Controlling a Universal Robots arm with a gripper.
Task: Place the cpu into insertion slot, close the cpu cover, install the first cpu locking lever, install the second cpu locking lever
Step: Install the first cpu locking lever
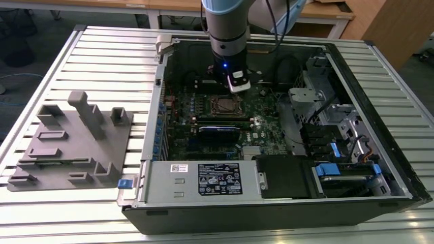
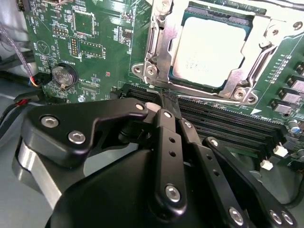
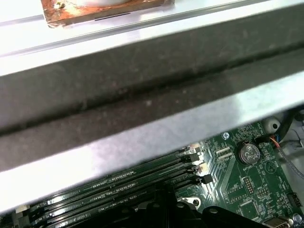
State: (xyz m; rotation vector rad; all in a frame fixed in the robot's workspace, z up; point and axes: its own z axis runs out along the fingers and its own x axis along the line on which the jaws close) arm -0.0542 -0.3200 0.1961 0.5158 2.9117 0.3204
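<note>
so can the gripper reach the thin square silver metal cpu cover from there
Probably yes: the gripper hangs just beside the silver cpu cover, over the long black memory slots, with nothing between them.

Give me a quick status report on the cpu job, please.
Claw shut, tips beside the cpu cover, over the memory slots. Cpu seated under the cover. Nothing blocking.
</note>
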